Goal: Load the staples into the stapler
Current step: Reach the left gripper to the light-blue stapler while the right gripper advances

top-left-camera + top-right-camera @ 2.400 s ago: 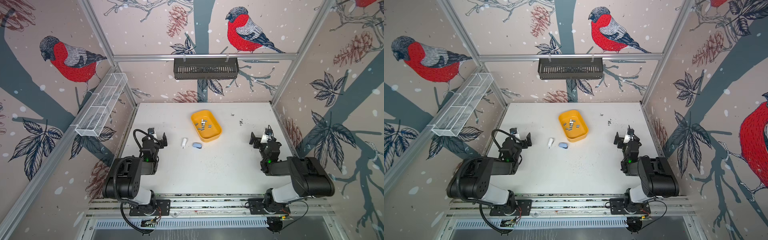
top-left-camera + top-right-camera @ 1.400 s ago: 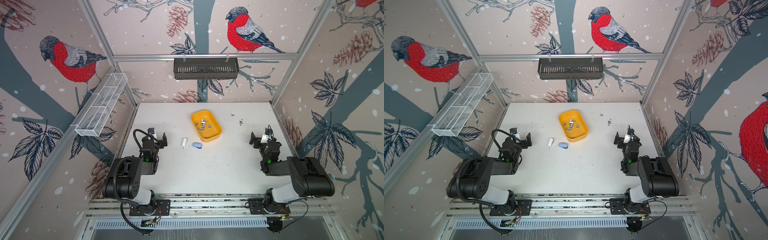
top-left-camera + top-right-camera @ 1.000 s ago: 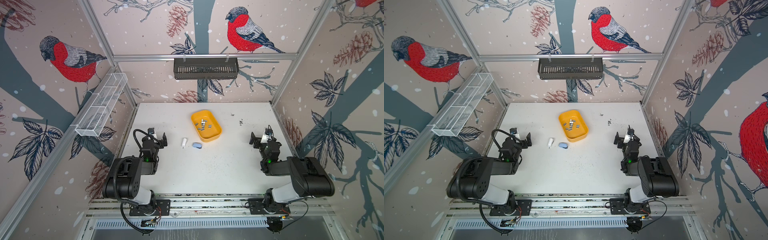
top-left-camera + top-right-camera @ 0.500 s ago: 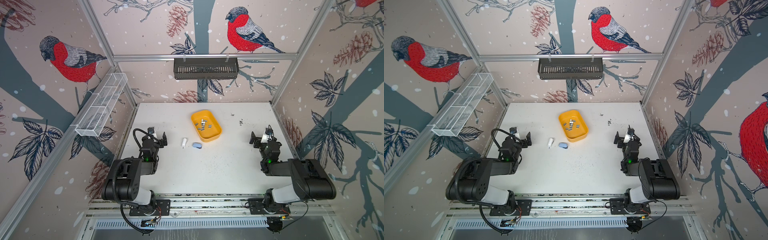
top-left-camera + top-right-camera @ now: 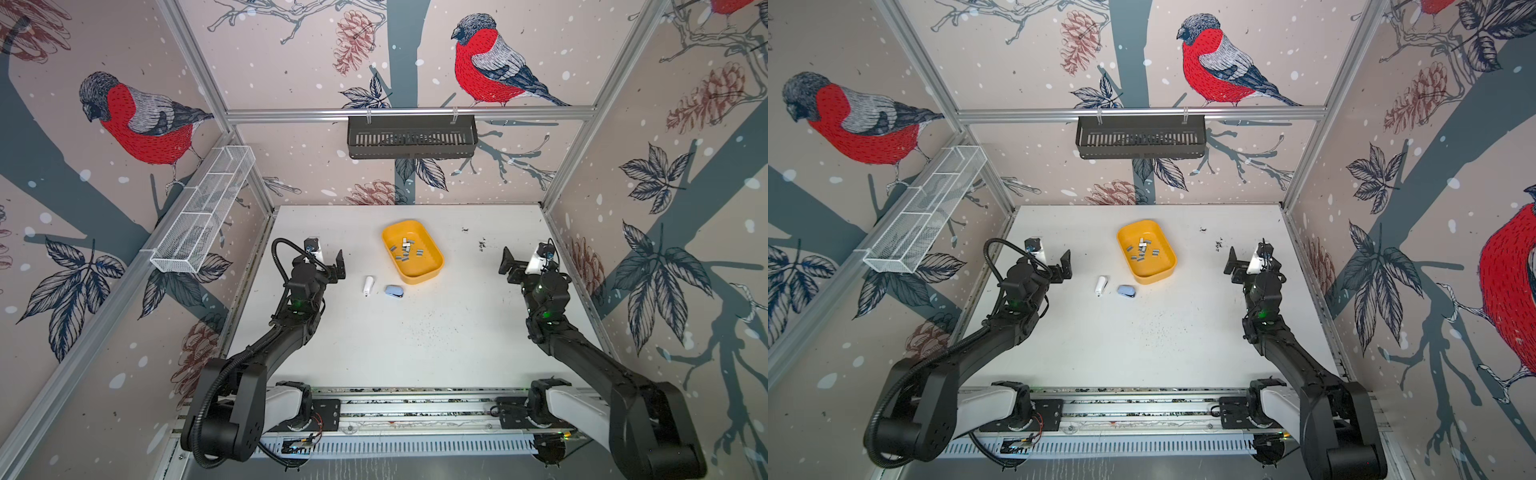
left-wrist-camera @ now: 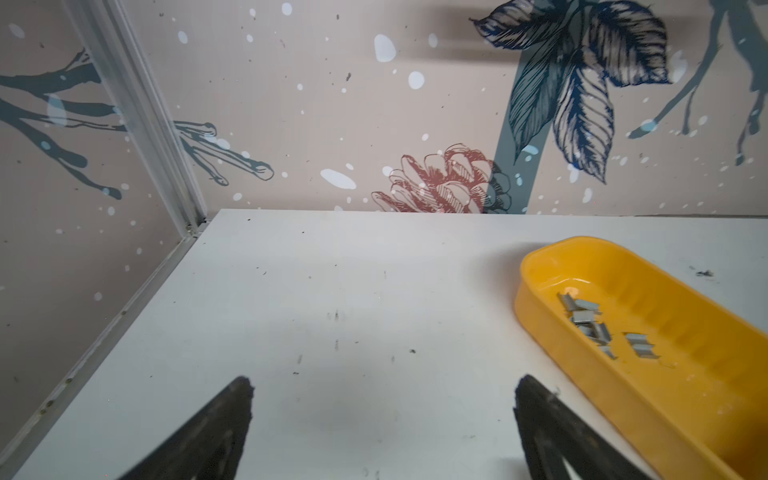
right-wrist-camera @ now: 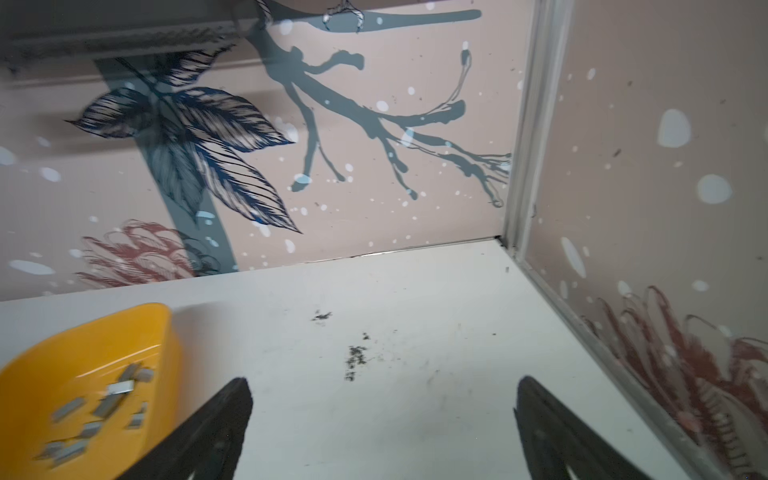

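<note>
While the left gripper (image 5: 326, 259) and right gripper (image 5: 524, 259) hang spread wide and empty, the staples (image 5: 406, 250) lie loose in the yellow tray (image 5: 419, 279), toward twelve o'clock on the table (image 5: 415, 353); at the tray's seven o'clock sits a small blue thing (image 5: 394, 291), perhaps the stapler, beside a white piece (image 5: 368, 286)

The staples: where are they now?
In both top views, the staples lie loose inside the yellow tray, mid-table, just beyond the small blue object.

Robot lab cell: aluminium frame (image 5: 291, 114), printed walls (image 5: 266, 62), arm-mounting rail (image 5: 415, 409).
</note>
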You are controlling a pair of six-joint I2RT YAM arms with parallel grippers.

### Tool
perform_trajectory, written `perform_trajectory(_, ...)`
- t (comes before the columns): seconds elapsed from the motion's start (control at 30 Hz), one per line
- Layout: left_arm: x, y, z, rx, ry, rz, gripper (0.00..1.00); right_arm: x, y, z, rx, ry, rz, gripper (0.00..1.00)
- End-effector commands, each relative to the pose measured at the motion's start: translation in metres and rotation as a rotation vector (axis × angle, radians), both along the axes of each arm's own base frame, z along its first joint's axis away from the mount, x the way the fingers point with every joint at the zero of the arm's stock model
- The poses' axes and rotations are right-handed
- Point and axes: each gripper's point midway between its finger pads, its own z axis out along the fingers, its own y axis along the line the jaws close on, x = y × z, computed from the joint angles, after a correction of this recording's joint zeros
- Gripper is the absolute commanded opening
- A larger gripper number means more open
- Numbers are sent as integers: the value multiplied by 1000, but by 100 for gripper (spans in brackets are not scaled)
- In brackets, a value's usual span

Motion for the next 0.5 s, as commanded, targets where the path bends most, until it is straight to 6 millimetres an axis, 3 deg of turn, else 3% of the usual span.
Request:
perform_trajectory(0.0,-6,-30,-8,-103,132,-92,97,-13,28,-17,66,123,80,99)
perform_trajectory(0.1,-16,-65,-7,-100,181,-191,97,-27,61,-14,132,141,206,99)
perform_trajectory(0.2,-32,-102,-6,-60,220,-340,98,-39,81,-14,195,193,268,100)
perform_trajectory(0.33,-49,-140,-17,25,303,-506,98,-53,96,-20,253,245,314,100)
perform_trajectory(0.47,-61,-162,-32,154,355,-608,97,-65,106,-26,261,266,385,100)
